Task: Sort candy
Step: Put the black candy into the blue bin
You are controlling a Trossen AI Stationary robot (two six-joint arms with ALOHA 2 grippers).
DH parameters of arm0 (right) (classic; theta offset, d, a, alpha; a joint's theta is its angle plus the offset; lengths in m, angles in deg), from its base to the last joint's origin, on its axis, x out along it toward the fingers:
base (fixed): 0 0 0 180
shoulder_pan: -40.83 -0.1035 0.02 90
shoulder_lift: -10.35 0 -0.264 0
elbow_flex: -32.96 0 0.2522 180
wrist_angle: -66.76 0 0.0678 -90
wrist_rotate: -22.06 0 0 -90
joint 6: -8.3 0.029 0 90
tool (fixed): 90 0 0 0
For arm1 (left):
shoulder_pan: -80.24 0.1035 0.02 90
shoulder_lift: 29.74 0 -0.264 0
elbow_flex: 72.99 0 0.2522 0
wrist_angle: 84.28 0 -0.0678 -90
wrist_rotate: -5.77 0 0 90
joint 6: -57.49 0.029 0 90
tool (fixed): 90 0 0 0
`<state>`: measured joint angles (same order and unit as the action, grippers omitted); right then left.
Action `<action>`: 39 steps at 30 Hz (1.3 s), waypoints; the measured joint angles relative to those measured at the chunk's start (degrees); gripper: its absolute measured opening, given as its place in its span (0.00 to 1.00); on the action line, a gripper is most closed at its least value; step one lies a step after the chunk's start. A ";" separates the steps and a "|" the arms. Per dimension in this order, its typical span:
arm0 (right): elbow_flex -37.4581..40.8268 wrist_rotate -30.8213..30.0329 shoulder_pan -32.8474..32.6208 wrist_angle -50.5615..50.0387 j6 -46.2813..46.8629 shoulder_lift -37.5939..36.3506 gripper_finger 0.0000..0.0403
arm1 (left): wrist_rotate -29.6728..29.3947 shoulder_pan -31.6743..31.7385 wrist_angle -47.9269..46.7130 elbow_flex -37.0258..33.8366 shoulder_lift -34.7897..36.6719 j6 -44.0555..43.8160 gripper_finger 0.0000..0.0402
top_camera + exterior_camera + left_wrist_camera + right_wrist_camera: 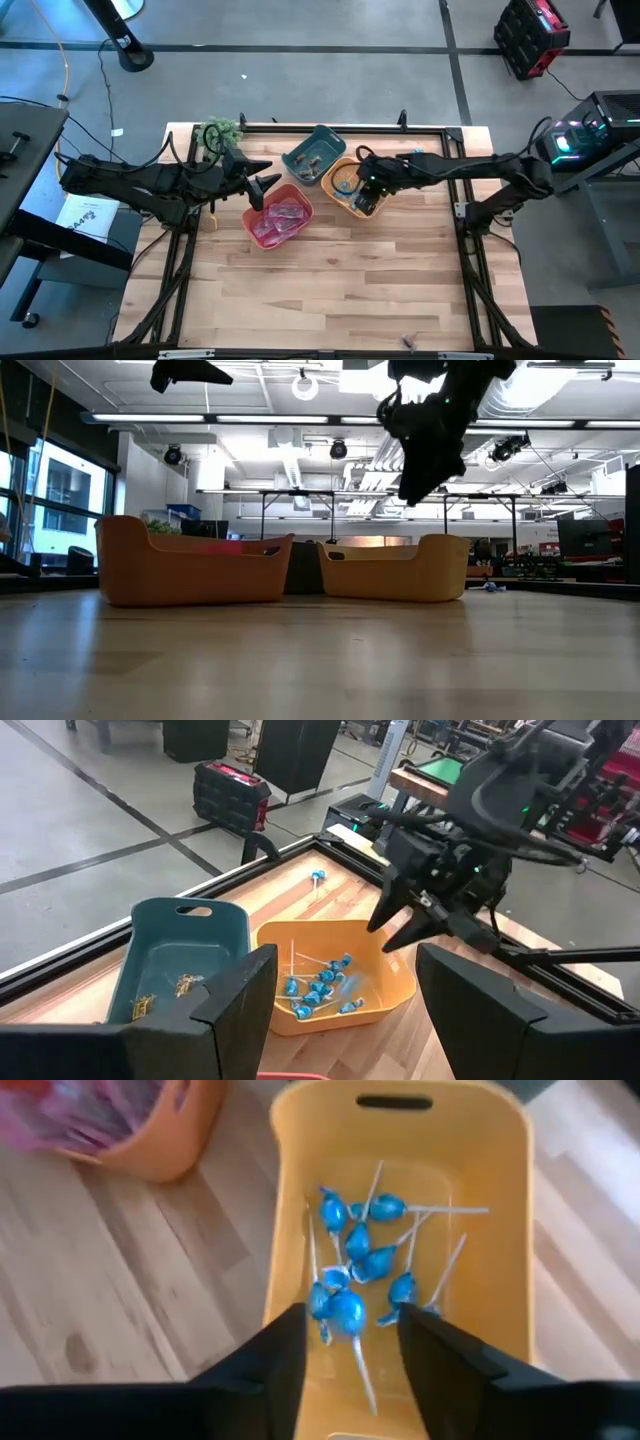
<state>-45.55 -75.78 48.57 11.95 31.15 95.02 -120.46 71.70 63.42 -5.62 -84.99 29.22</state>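
Observation:
Several blue-wrapped lollipops (360, 1240) with white sticks lie in the orange bin (338, 190). My right gripper (350, 1335) hovers open above that bin, fingers pointing down. One lollipop (345, 1312) shows in the gap between the fingertips, apart from both. Pink wrapped packets (280, 215) lie in the red bin (262, 235). Small brownish pieces (165, 990) lie in the teal bin (318, 140). My left gripper (264, 186) is open and empty above the red bin's far-left rim. One stray lollipop (318, 876) lies on the table by the far edge.
The three bins stand close together at the table's far middle. A green leafy plant (221, 132) sits at the far left corner, just behind my left arm. A black frame rail (300, 126) runs along the far edge. Bare wood (330, 290) stretches toward the near edge.

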 joint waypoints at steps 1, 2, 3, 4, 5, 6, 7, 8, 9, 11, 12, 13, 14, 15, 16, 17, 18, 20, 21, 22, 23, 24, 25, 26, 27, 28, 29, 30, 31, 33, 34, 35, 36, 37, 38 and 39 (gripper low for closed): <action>0.00 1.01 0.40 0.09 -0.78 0.68 0.42 | 0.02 0.00 -0.20 0.00 0.00 0.00 0.58; 0.00 2.37 0.68 0.14 -1.67 1.09 0.46 | 0.02 0.00 -0.31 0.00 0.00 0.00 0.58; 0.00 3.65 0.89 0.15 -2.36 1.45 0.49 | 0.02 0.00 -0.37 0.00 0.00 0.00 0.58; 0.00 4.93 0.90 0.19 -2.78 1.49 0.52 | 0.04 0.00 -0.46 0.00 0.00 0.00 0.58; 0.00 6.51 0.90 0.17 -2.96 1.49 0.55 | 0.05 0.00 -0.56 0.00 0.00 0.00 0.58; -0.27 8.53 0.92 -0.20 -2.99 1.47 0.57 | 0.07 0.00 -0.66 0.00 0.00 0.00 0.58; -0.56 10.96 0.84 -0.67 -3.00 1.33 0.58 | 0.07 0.00 -0.64 0.00 0.00 0.00 0.58; -0.86 13.37 0.26 -1.11 -2.91 1.00 0.59 | 0.09 0.00 -0.66 0.00 0.00 0.00 0.58; -1.07 15.16 -0.65 -1.49 -2.43 0.34 0.60 | 0.08 0.00 -0.66 0.00 0.00 0.00 0.58; -1.25 17.69 -3.76 -1.57 -1.02 -1.54 0.60 | 0.07 0.00 -0.76 0.00 0.00 0.02 0.58; -1.29 17.91 -5.86 -1.65 0.27 -2.50 0.60 | 0.07 0.05 -0.77 0.00 0.00 0.29 0.58; -1.29 17.95 -8.09 -1.87 2.09 -3.51 0.60 | 0.07 0.19 -0.81 0.00 0.00 0.78 0.58; -1.29 17.95 -10.57 -2.20 4.26 -4.30 0.60 | 0.08 0.36 -0.88 0.00 0.00 1.32 0.58; -1.29 17.95 -13.41 -2.41 6.96 -5.00 0.60 | 0.08 0.42 -1.02 0.00 0.00 1.42 0.58; -1.29 17.95 -16.38 -2.52 9.89 -5.46 0.59 | 0.07 0.58 -1.13 0.00 0.00 1.44 0.58; -1.29 17.98 -19.54 -2.59 12.99 -5.59 0.59 | 0.07 0.82 -1.23 0.00 0.00 1.44 0.58; -1.24 17.99 -22.83 -2.54 16.15 -5.59 0.58 | 0.11 1.10 -1.21 0.00 0.00 1.49 0.58; -1.18 17.76 -29.38 -2.79 21.77 -4.69 0.58 | 0.09 1.50 -1.21 0.00 0.00 1.49 0.58; -1.18 17.37 -32.61 -2.42 24.53 -3.84 0.58 | 0.07 1.62 -1.17 0.00 0.00 1.50 0.58; -1.18 17.07 -35.69 -2.07 27.27 -2.77 0.57 | 0.09 1.85 -1.19 0.00 0.00 1.53 0.58; -1.16 16.97 -38.43 -1.90 29.87 -1.56 0.57 | 0.10 1.94 -1.21 -0.01 0.00 1.53 0.58; -1.11 17.04 -40.94 -1.46 32.41 -0.24 0.57 | 0.15 2.07 -1.19 0.00 0.00 1.53 0.58; -1.09 17.33 -43.30 -0.71 34.92 1.30 0.57 | 0.42 2.25 -1.23 0.00 0.00 1.55 0.58; -1.09 17.73 -45.47 0.25 37.50 2.80 0.57 | 0.94 2.32 -1.21 -0.02 0.00 1.63 0.58; -1.09 18.25 -47.32 1.17 39.86 4.49 0.57 | 1.43 2.38 -1.23 0.00 0.00 1.89 0.58; -1.07 19.03 -48.92 2.41 42.02 6.19 0.57 | 1.68 2.44 -1.26 0.00 0.00 2.05 0.58; -1.07 19.90 -50.30 4.22 43.85 7.83 0.57 | 1.70 2.47 -1.25 -0.02 0.00 2.32 0.58; -1.07 20.87 -51.51 6.13 45.60 9.47 0.57 | 1.73 2.47 -1.29 0.00 0.00 2.48 0.58; -1.16 21.69 -52.59 7.74 47.17 11.11 0.57 | 1.72 2.47 -1.29 -0.01 0.00 2.61 0.58; -2.29 22.86 -54.45 9.30 49.66 14.62 0.57 | 1.73 2.54 -1.30 0.00 0.00 2.95 0.58; -3.16 23.19 -55.25 9.38 50.66 16.28 0.57 | 1.73 2.54 -1.32 0.00 0.00 2.97 0.58; -4.07 23.43 -55.89 9.29 51.25 17.84 0.57 | 1.73 2.54 -1.32 0.00 0.02 2.97 0.58; -5.03 23.56 -56.48 9.05 51.94 19.26 0.57 | 1.73 2.54 -1.30 0.00 0.00 2.99 0.58; -6.03 23.56 -56.96 8.51 52.42 20.66 0.57 | 1.73 2.54 -1.33 -0.01 0.00 3.02 0.58; -7.08 23.56 -57.31 7.47 53.17 22.01 0.57 | 1.73 2.52 -1.34 -0.01 0.00 2.99 0.58; -8.02 23.51 -57.58 6.03 53.86 23.24 0.57 | 1.73 2.51 -1.33 0.00 0.01 3.02 0.58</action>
<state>-53.57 -52.27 -9.01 17.98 85.00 118.25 -118.73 74.22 62.09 -5.62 -84.98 32.23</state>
